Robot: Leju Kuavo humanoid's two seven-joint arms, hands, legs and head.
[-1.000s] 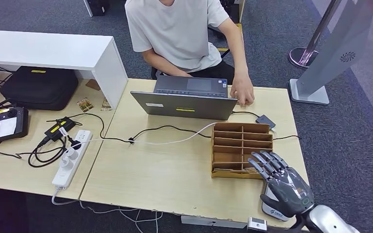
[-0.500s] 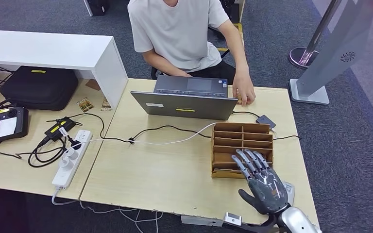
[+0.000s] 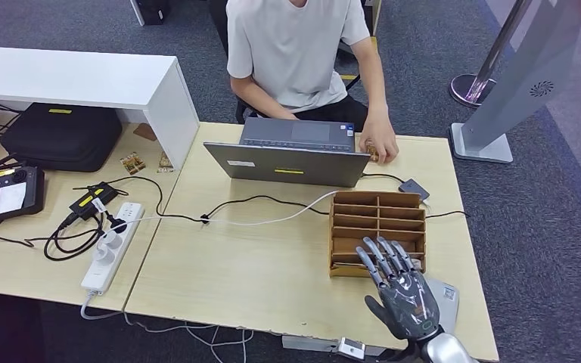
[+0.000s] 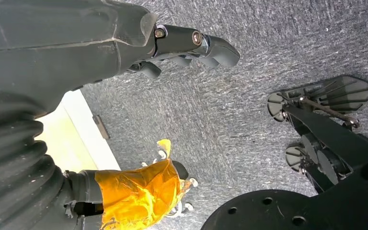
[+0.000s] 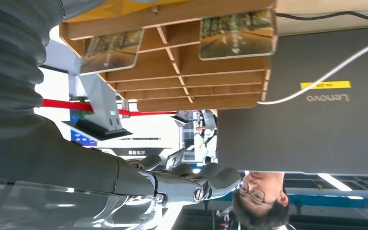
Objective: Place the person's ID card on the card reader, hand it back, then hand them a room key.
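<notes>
"Lenovo" on the laptop lid (image 5: 297,120); yellow sticker's print illegible

head view high over table (image 3: 272,265), right wrist close behind wooden organizer (image 5: 172,57), left wrist facing floor (image 4: 230,124)

Open laptop (image 3: 291,151) at desk's far edge; power strip (image 3: 112,246), black case (image 3: 60,136) left.
</notes>
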